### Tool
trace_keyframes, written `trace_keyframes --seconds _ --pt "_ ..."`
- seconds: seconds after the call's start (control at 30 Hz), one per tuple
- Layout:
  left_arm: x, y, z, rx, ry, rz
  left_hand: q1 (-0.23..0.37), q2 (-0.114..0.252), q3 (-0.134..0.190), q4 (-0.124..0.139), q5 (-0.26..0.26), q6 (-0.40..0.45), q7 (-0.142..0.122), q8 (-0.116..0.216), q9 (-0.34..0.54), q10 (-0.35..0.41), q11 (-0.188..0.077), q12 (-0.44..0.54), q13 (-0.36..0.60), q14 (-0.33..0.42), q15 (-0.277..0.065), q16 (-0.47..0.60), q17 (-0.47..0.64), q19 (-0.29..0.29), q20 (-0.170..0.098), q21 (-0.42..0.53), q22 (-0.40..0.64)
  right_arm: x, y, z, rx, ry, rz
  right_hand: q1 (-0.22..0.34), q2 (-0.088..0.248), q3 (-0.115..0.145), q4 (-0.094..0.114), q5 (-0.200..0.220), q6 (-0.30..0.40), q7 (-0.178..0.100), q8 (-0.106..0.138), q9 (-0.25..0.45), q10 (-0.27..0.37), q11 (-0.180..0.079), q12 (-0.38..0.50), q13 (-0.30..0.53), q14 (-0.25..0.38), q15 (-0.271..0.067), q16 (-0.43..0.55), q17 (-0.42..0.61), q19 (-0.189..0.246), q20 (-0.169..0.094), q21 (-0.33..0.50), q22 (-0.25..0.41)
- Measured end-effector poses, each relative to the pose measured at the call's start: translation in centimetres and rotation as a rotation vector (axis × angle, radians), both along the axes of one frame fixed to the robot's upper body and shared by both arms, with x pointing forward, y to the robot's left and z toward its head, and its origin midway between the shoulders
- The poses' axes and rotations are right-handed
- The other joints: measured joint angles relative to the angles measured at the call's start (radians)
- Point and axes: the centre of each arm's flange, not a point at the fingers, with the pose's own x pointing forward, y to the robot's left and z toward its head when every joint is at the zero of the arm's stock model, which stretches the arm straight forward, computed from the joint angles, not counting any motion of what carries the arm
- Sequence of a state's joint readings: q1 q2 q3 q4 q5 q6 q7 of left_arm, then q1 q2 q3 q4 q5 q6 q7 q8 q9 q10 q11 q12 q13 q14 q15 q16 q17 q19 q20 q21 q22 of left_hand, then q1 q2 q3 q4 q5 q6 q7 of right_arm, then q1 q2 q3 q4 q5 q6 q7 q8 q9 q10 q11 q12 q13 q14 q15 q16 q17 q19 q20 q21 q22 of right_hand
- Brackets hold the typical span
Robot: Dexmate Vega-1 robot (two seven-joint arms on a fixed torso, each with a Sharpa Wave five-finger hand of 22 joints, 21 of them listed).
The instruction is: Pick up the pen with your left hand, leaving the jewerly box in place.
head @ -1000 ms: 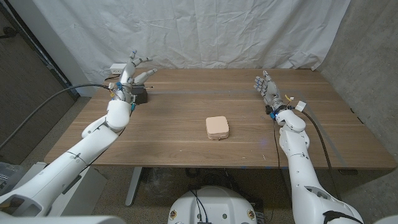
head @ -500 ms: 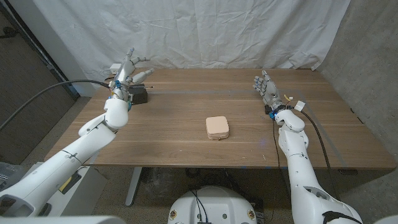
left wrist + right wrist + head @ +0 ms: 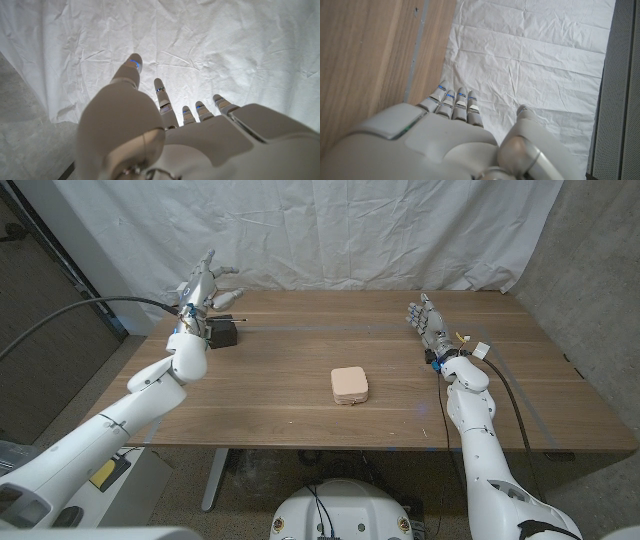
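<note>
Just a wooden bench [image 3: 300, 360] with a wrinkly white sheet [image 3: 330, 230] hung behind, plus a small black box [image 3: 223, 335] near its far-left corner and a tan box near the middle.

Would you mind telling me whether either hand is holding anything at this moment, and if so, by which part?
Nothing is held. The left hand is raised with fingers apart above the far left corner; the right hand is open too.

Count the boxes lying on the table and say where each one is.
2. The tan jewelry box lies near the table's middle; a black box sits at the far left, beside the left robot hand. More could be hidden behind that hand.
</note>
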State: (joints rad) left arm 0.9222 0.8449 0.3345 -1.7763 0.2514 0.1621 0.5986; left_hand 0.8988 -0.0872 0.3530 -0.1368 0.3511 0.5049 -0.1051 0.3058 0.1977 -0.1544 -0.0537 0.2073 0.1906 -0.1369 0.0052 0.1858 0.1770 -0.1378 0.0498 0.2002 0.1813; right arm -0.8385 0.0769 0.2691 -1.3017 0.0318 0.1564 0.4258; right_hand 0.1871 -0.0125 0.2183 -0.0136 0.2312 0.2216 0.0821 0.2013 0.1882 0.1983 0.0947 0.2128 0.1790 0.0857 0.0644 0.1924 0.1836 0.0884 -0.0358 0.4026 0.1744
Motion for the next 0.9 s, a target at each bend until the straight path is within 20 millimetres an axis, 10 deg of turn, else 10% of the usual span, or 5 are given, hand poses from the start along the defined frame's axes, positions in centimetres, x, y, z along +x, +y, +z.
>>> trace_keyframes --seconds 0.9 --pt "-0.24 -0.58 0.66 0.162 -0.033 0.206 0.018 0.001 -0.015 0.001 0.0 0.021 -0.006 -0.003 0.0 0.009 -0.009 0.0 0.0 0.011 -0.011 0.0 0.0 0.005 -0.005 0.0 0.003 0.0 0.16 0.48 -0.001 -0.009 0.001 -0.002 0.002 -0.004 -0.004 0.0 0.0 0.0 0.0 0.0 0.0 0.0 0.0 0.0 0.0 0.0 0.0 0.0 0.006 -0.006 -0.015 0.0"
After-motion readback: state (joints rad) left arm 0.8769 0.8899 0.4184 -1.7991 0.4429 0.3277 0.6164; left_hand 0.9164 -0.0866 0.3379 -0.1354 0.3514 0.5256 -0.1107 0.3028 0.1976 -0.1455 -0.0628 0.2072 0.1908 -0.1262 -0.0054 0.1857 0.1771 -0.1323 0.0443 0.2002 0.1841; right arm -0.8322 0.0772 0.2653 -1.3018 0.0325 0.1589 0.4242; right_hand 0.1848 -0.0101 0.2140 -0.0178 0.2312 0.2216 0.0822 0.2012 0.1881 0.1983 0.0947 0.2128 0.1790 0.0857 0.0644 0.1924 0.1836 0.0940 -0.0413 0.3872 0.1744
